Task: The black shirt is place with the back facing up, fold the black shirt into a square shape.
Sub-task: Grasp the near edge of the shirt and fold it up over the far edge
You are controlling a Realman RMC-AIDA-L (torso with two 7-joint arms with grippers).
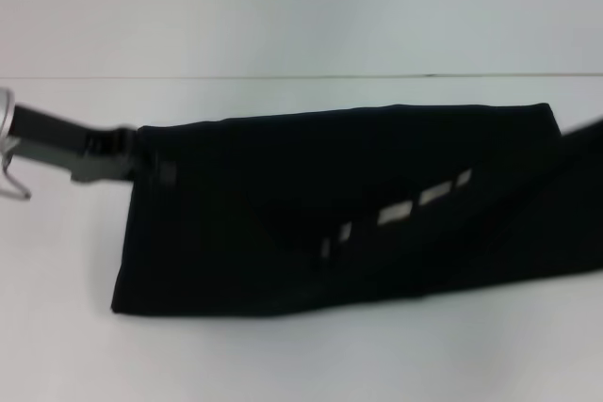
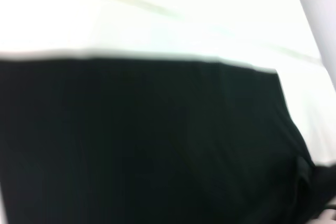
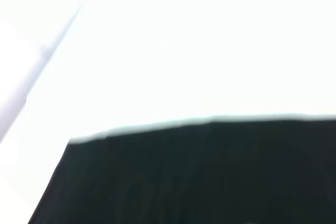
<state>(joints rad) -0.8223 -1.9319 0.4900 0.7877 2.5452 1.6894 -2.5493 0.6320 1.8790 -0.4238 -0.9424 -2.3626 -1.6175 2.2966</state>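
The black shirt (image 1: 320,214) lies as a long folded band across the middle of the desk (image 1: 283,355), reaching toward its right edge; the left hand (image 1: 113,159) sits at the band's far left corner, grip impossible to tell, and the right hand is not clearly seen. If that corner slips mid-fold, the layers could skew and spoil the square; the white marks (image 1: 419,200) are unreadable.

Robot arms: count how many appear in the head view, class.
At least 1. The left gripper meets the black shirt at its left end; the right arm is not clearly seen past the shirt's right end, nor is its gripper.
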